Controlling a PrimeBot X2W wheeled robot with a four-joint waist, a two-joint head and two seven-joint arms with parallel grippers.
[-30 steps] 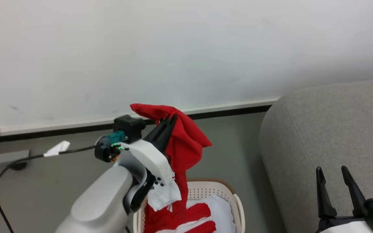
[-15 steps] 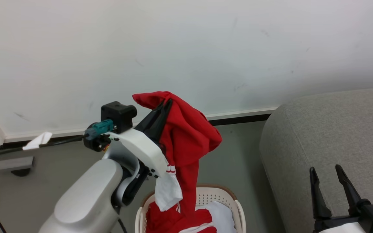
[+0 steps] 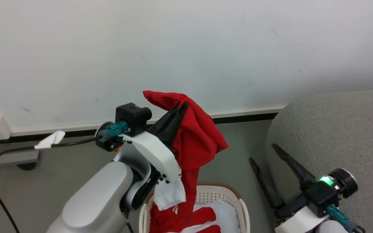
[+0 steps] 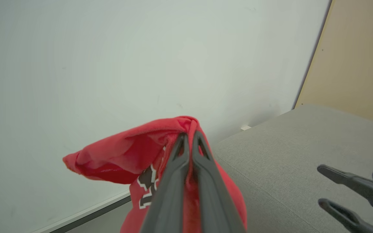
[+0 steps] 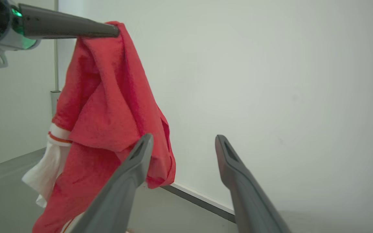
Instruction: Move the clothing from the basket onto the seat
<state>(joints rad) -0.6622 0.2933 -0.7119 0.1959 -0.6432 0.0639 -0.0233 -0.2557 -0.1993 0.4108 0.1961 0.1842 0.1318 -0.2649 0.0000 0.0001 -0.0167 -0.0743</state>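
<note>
While hung above the basket [image 3: 242,208], clothing [image 3: 196,142]: pinched by the closed left gripper [image 3: 184,104].
Right gripper [image 3: 262,152]: spread wide, nothing held, seen against the seat [image 3: 335,129].

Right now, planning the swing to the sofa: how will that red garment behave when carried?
Probably very floppy: the red garment drapes limply from the left gripper, hanging toward the basket. Likely light, since a pinch on one fold holds it. It may sway or snag the basket rim en route to the seat.
</note>
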